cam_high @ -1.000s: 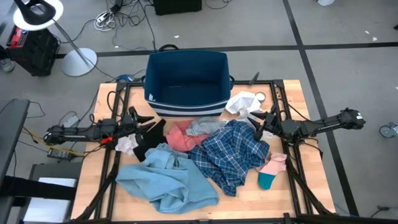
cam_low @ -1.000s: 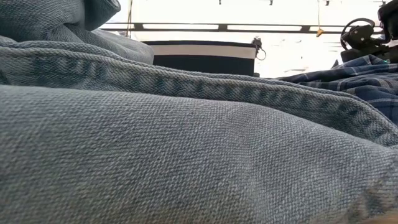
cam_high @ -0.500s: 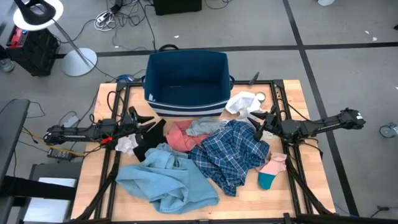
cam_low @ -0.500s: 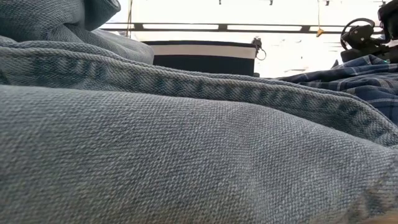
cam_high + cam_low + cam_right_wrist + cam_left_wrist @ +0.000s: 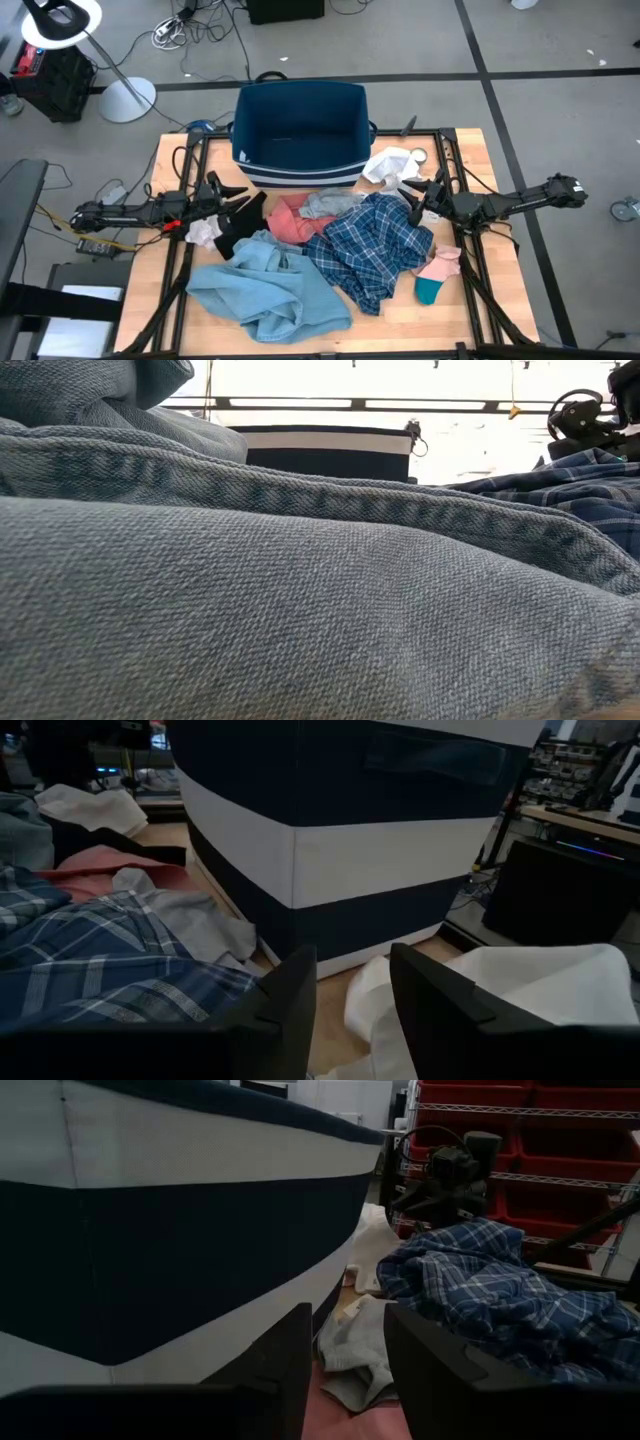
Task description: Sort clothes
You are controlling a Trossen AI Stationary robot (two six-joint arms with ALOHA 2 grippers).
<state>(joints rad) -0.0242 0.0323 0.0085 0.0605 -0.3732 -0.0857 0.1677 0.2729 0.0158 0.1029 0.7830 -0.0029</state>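
We find the sorting barely begun: the navy bin (image 5: 300, 125) stands empty while the clothes (image 5: 330, 245) lie heaped mid-tabletop (image 5: 470, 310) in front of it. Our left pincer (image 5: 237, 203) and right pincer (image 5: 412, 199) flank the pile, fingers apart, holding nothing.

Right gripper (image 5: 348, 1010) fingers parted, pointing at the corner of the navy bin (image 5: 340, 820) with its white stripe. Plaid shirt (image 5: 90, 970), grey garment (image 5: 195, 925) and pink garment (image 5: 110, 875) lie beside the bin. White cloth (image 5: 510, 995) lies by the bin's corner.
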